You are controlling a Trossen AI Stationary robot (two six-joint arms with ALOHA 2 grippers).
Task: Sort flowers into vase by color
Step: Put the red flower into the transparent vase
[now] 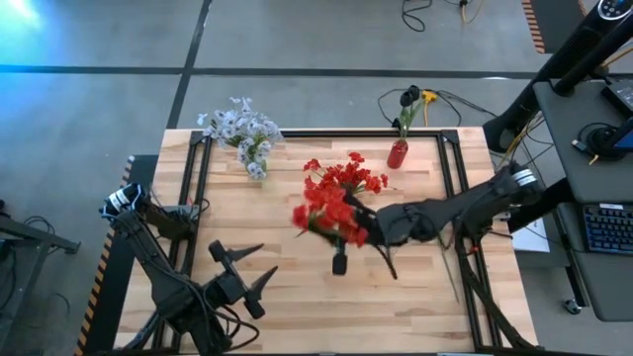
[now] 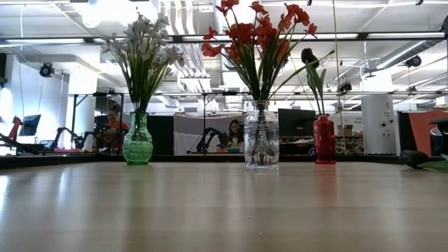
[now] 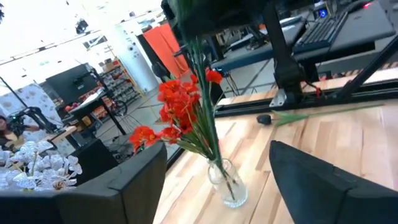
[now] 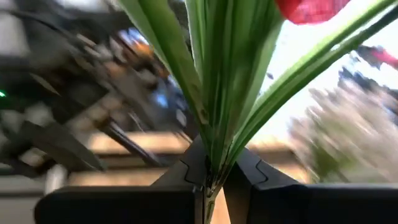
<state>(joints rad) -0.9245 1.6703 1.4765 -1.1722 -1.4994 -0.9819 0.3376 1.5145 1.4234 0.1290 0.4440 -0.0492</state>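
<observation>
Right gripper pinches a red flower stem over the clear vase.

From above, the right gripper (image 1: 368, 225) holds red flowers (image 1: 336, 203) mid-table; the left gripper (image 1: 245, 267) stands spread, empty, near the front edge. The level view shows vase materials: green glass (image 2: 138, 143), cut clear glass (image 2: 262, 143), glossy red (image 2: 324, 140). The right wrist view shows fingers (image 4: 180, 174) clamped on green stems (image 4: 217, 93).

Both arms are matte black, jointed in blocky segments. The left gripper (image 1: 244, 269) ends in two long, tapering black fingers (image 3: 323, 183) with flat inner faces. Far behind the right gripper (image 1: 364, 220) fingers, a pale silver collar rings the arm, with dark cables trailing.
</observation>
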